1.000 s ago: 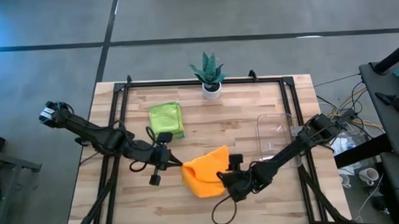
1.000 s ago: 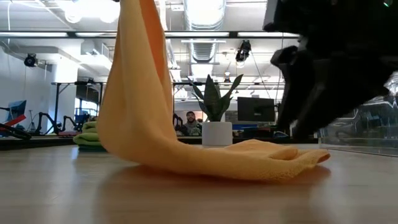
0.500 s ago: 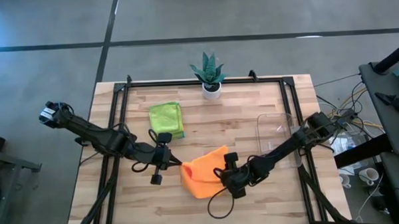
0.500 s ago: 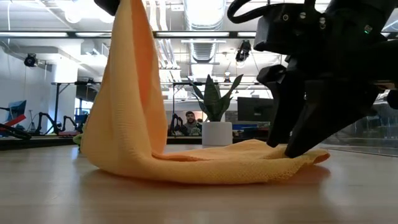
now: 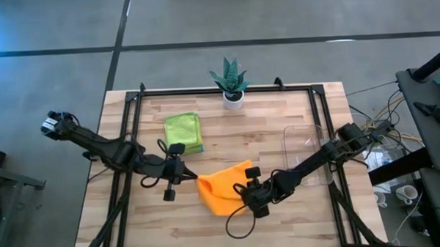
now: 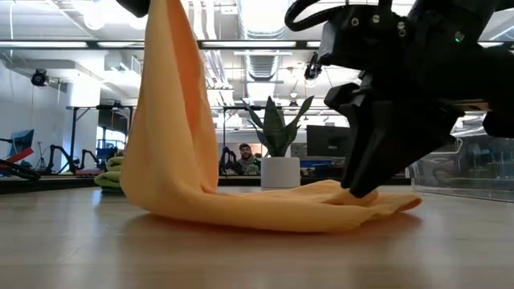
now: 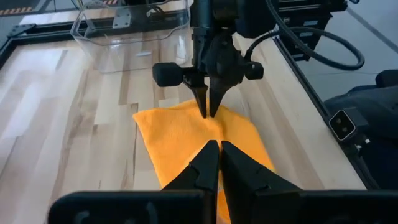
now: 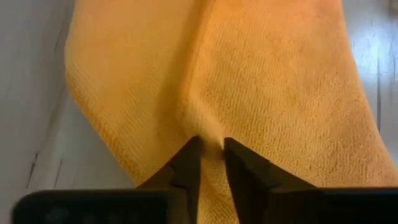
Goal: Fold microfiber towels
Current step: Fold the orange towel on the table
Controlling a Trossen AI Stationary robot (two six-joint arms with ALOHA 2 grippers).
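Closing right end effector (image 8: 210, 149) now pinches soft orange towel (image 8: 249, 81).

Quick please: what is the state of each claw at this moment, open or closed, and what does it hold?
Left claw: closed on a raised corner of the orange towel.
Right claw: closed, pinching a fold of the orange towel on the table.

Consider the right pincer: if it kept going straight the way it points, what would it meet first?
The orange towel. The right pincer points down onto it, nipping a ridge of cloth; the wooden table probably lies right under that fold.
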